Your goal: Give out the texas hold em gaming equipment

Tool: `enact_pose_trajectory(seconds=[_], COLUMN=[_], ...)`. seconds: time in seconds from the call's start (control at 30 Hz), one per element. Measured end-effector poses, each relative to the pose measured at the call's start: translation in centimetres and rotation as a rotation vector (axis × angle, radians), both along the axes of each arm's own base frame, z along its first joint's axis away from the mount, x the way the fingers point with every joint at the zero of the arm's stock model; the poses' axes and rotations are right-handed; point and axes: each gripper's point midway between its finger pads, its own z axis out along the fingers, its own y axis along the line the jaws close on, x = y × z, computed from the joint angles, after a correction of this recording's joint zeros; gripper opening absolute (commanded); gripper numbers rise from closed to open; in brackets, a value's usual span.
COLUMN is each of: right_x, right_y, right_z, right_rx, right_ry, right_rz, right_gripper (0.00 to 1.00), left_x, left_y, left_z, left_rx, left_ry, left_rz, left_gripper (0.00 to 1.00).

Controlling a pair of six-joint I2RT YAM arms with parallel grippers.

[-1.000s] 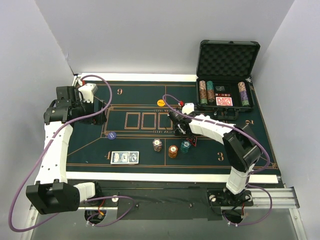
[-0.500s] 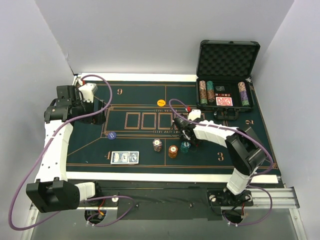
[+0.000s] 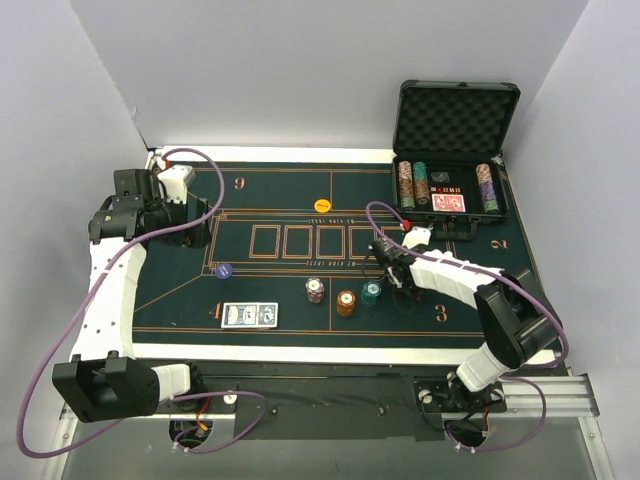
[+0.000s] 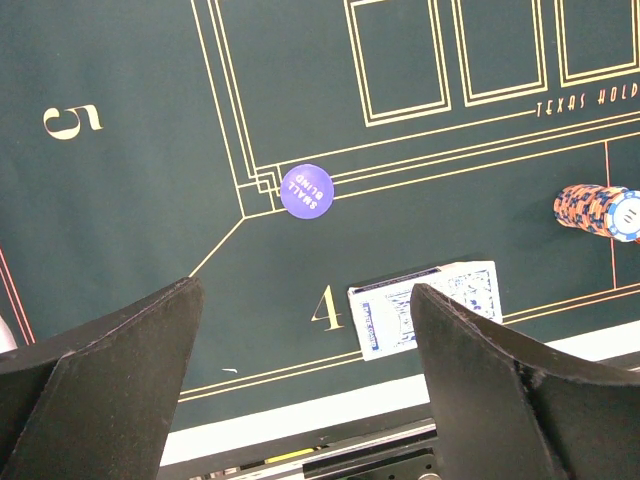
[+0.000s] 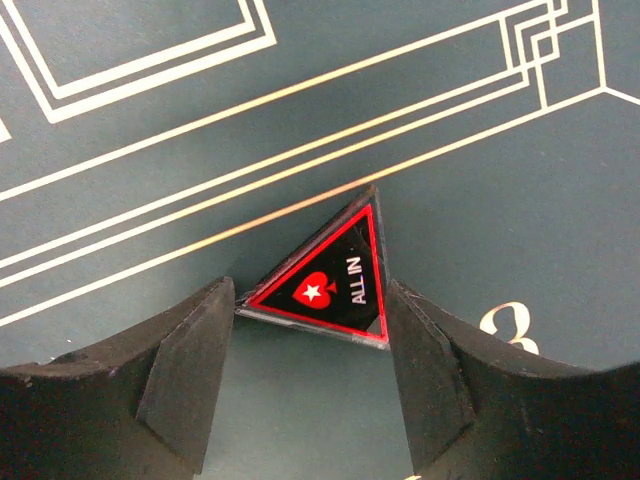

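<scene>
Your right gripper (image 5: 308, 300) sits low over the surface (image 3: 270, 190) with its jaws about half closed. One jaw is against each side of the black, red-edged triangular ALL IN marker (image 5: 325, 282). The left finger meets one corner and the right finger lies along the opposite edge. That pinch suits a flat three-sided piece, because it is less likely to swivel out. From the wrist view you cannot tell whether the marker rests on the felt or is raised off it. It lies near the gold 3 of the right-hand seat and just right of the teal chip stack (image 3: 371, 293), so judge your clearance to that stack before you move. The teal stack stands in a row with the orange chip stack (image 3: 345, 302) and the white-red chip stack (image 3: 315, 290) near the middle of the near edge. They look staged there, not yet shared out to seats. More chips stand in the open case (image 3: 455, 110) at the far right. Your left gripper (image 4: 305, 290) hangs wide open and empty, high above the left side. Below it lie the purple small blind button (image 4: 306, 190) and the blue-backed cards (image 4: 425, 305) by the 4, which looks like a seat already served.
</scene>
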Motion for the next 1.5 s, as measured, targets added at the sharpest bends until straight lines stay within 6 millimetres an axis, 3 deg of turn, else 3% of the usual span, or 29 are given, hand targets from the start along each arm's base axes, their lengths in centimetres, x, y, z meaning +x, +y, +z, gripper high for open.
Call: enact_pose_trajectory(seconds=[0.13,0.23,0.33,0.43,0.53,0.6,0.7,0.77,0.87,1.1,1.5], right_x=[-0.7,0.6,3.4,4.6,3.7,2.6,0.4,-1.2,-2.5,-2.9,-2.6], right_y=[-0.2,1.5,6.3,12.2,17.5,20.1,23.0,23.9,24.3,24.0,23.8], right_z=[1.3,4.7,10.9,17.0,19.3,18.3,14.0,11.0,8.2,7.3,4.8], right_rx=[-0.01,0.003,0.063,0.146,0.19,0.183,0.126,0.084,0.046,0.036,0.065], right_ry=[0.018,-0.023,-0.147,-0.267,-0.29,-0.256,-0.144,-0.063,0.012,0.039,0.087], right_rz=[0.017,0.068,0.169,0.29,0.411,0.481,0.573,0.617,0.649,0.652,0.629], right_gripper=[0.69,0.75,0.81,0.88,0.9,0.91,0.91,0.92,0.91,0.86,0.66], left_x=[0.0,0.0,-0.1,-0.2,-0.2,-0.3,-0.3,-0.4,-0.6,-1.1,-1.6], left_y=[-0.1,-0.3,-0.5,-0.5,-0.5,-0.3,0.0,0.1,0.2,0.4,0.7], left_z=[0.0,0.0,-0.1,-0.2,-0.2,-0.2,-0.3,-0.3,-0.4,-0.5,-0.6], left_rx=[-0.005,-0.015,-0.026,-0.032,-0.037,-0.04,-0.042,-0.043,-0.043,-0.035,-0.019], left_ry=[0.0,0.002,0.005,0.011,0.015,0.017,0.021,0.025,0.033,0.036,0.034], left_rz=[-0.003,-0.006,-0.01,-0.004,0.005,0.015,0.028,0.033,0.039,0.047,0.058], left_gripper=[0.96,0.96,0.96,0.96,0.96,0.96,0.96,0.96,0.96,0.96,0.96])
